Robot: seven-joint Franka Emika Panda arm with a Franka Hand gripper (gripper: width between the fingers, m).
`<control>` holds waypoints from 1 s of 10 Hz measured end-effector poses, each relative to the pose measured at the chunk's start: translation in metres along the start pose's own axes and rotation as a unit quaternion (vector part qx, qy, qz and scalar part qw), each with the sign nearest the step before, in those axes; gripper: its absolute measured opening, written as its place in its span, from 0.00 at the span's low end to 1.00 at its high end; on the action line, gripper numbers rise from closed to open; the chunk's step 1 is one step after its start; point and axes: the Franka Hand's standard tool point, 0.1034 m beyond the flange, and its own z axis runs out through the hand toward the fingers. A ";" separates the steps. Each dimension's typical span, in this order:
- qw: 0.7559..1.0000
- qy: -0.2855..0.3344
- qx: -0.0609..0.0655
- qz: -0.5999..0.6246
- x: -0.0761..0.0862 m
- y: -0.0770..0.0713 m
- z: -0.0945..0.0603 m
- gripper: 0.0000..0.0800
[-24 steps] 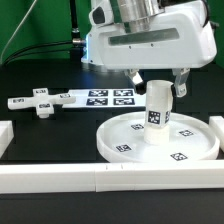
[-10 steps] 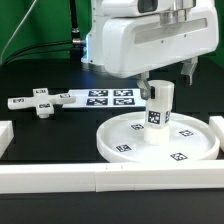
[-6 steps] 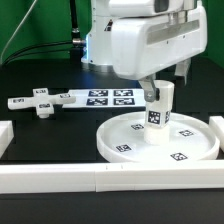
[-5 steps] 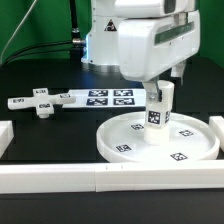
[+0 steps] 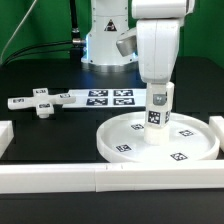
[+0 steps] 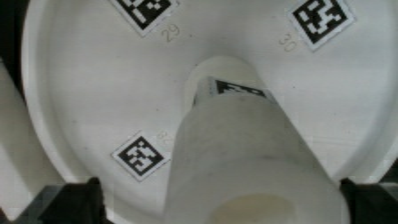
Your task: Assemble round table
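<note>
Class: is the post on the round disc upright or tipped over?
Upright: the post stands vertical on the disc, its tag facing the exterior view.

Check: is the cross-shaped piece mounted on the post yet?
No, the cross-shaped piece lies on the table, well apart from the upright post on the disc.

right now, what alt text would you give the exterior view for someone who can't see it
A white robot arm reaches straight down, its gripper at the top of a stubby tagged post standing upright in the middle of a rimmed round disc. At the exterior view's left, a cross-shaped piece lies on the black table beside the marker board.
</note>
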 end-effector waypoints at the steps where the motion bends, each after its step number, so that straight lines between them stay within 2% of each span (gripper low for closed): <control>1: 0.998 -0.002 -0.003 -0.055 -0.001 0.000 0.003 0.81; 4: 0.982 -0.011 -0.020 -0.189 -0.002 0.003 0.006 0.81; 7: 0.956 -0.021 -0.018 -0.292 -0.006 0.004 0.008 0.81; 8: 0.954 -0.022 -0.017 -0.299 -0.007 0.003 0.008 0.81; 9: 0.956 -0.022 -0.016 -0.292 -0.007 0.002 0.009 0.64; 10: 0.956 -0.022 -0.015 -0.291 -0.007 0.001 0.011 0.51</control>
